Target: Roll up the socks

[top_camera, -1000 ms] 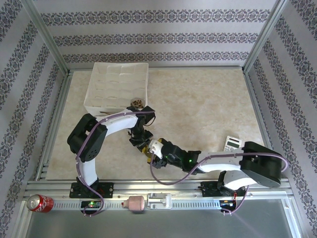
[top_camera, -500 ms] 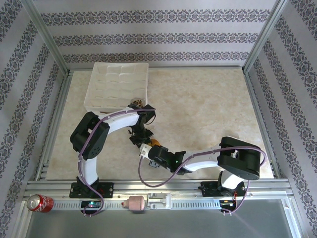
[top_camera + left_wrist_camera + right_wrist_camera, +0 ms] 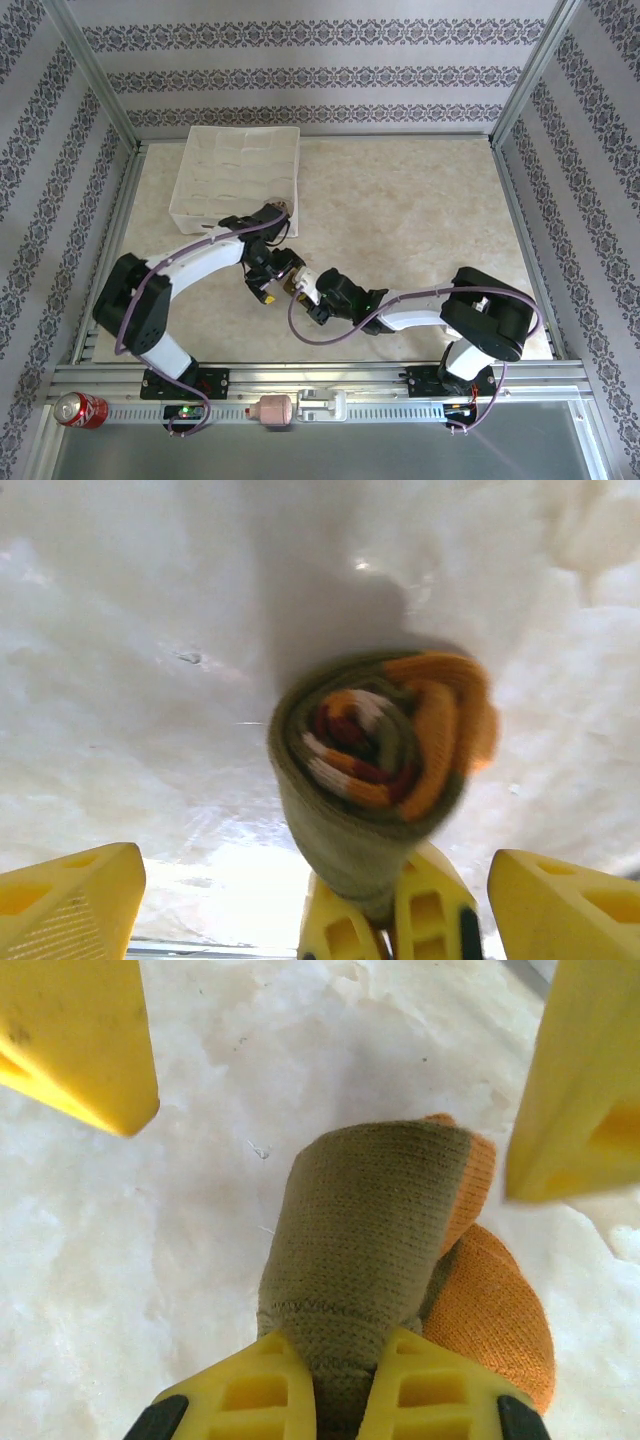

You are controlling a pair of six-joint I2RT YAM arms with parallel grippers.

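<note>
Our right end effector [image 3: 335,1342] clamps the rolled olive-green sock [image 3: 380,750] over the table [image 3: 400,200]; the left end effector [image 3: 315,865] gapes wide. We judge it soft, light, springy: pinch across the roll.

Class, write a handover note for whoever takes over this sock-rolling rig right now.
Right pincer: shut on the rolled olive-green sock.
Left pincer: open, a finger on either side of the roll, not touching it.
Brown bundle, probably the argyle sock: in the white tray, near right corner.
Done: both look rolled.
To do: probably put the olive-green roll in the tray.
</note>
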